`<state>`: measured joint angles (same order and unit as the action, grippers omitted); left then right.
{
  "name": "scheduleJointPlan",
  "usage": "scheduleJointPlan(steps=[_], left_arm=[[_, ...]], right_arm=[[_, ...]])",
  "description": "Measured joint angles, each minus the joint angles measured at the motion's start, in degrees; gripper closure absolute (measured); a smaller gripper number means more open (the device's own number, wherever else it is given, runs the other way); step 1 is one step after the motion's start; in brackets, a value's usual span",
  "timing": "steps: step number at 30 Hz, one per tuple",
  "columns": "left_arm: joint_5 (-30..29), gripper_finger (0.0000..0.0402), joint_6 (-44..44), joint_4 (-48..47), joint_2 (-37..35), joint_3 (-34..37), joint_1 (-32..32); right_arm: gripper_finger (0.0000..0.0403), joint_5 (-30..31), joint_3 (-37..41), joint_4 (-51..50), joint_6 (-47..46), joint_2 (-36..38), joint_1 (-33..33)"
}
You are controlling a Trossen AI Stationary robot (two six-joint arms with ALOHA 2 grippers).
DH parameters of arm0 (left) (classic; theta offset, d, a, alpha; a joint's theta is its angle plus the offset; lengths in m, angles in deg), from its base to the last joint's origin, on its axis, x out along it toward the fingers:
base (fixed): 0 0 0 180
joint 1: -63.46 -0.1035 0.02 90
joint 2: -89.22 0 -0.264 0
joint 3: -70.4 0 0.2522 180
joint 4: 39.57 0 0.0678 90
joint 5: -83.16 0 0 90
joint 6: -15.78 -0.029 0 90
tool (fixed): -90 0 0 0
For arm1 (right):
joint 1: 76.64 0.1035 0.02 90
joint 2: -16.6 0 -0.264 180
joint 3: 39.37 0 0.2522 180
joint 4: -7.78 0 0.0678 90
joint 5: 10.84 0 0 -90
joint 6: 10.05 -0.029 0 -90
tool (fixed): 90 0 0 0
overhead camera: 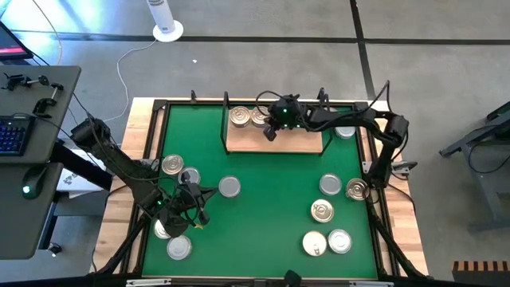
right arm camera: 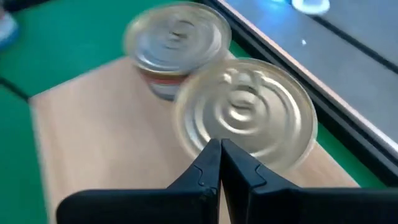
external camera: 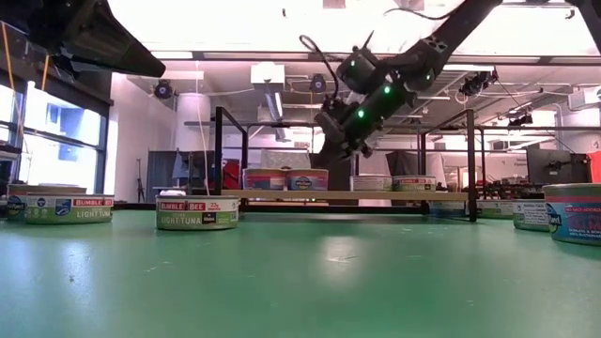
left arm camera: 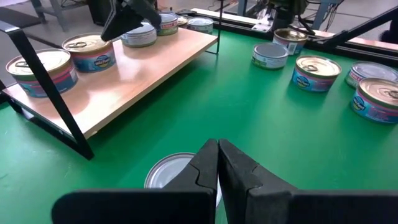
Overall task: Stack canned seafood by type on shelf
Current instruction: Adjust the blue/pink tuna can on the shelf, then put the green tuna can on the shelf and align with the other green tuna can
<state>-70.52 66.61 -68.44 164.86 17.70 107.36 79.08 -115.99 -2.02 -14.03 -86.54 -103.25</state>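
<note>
Right tool [overhead camera: 272, 132] closed and empty above the shelf [overhead camera: 296, 142]; left tool [overhead camera: 194, 214] closed and empty over the green mat [overhead camera: 267, 199].
Two tins [overhead camera: 249, 117] stand on the shelf's left end, beside the right tool; loose tins [overhead camera: 229, 186] lie scattered across the mat; black uprights [left arm camera: 46, 88] flank the shelf.

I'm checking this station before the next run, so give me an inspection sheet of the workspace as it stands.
Surface: green mat inside a wooden table frame.
Job's things: shelf at the mat's far edge carries two tins at its left end; other tins lie scattered on the mat.
Clutter: nothing seen.
Grippers: left gripper shut, empty, above a silver-lidded tin; right gripper shut, empty, above the shelf's tins.
Cables: white cable on the floor.
Surroundings: desk with keyboard left of the table.
</note>
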Motion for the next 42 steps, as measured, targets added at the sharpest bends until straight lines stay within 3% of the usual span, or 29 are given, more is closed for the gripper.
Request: scheduleJointPlan(steps=[7, 15, 21, 25, 30, 34, 37, 42], left_arm=[[0.02, 0.0402, -0.09, -0.03, 0.00, 0.00, 0.03], [0.02, 0.0401, -0.07, 0.17, 0.00, 0.00, 1.33], [-1.19, 0.0401, -0.07, 0.50, 0.23, 0.00, 1.55], [-3.12, 0.0401, -1.53, 2.09, 1.23, 0.00, 1.44], [-2.27, 0.0401, -2.46, 4.34, 2.80, 0.00, 0.70], [3.09, 0.0401, -2.51, 5.46, 3.65, -0.02, -0.49], [7.34, 0.0402, -1.75, 5.44, 3.61, 0.00, -1.25], [9.55, 0.0401, 2.28, 1.97, 3.61, -0.02, -1.99]], right_arm=[[0.0401, 11.25, -0.03, -8.70, 5.15, 11.57, 8.69], [0.0401, 23.38, -0.08, -27.95, 3.41, 22.55, 35.09], [0.0402, 30.01, -0.08, -35.83, -8.98, 19.58, 57.89], [0.0401, 28.48, -0.08, -34.16, -18.15, 14.59, 66.38], [0.0400, 31.53, -0.08, -27.61, -22.96, 7.45, 68.75], [0.0389, 33.95, -0.08, -22.57, -21.82, 1.40, 65.77], [0.0353, 33.96, -0.08, -17.33, -18.76, -2.09, 62.21], [0.0256, 32.69, -0.06, -6.12, -11.69, -6.44, 54.78]])
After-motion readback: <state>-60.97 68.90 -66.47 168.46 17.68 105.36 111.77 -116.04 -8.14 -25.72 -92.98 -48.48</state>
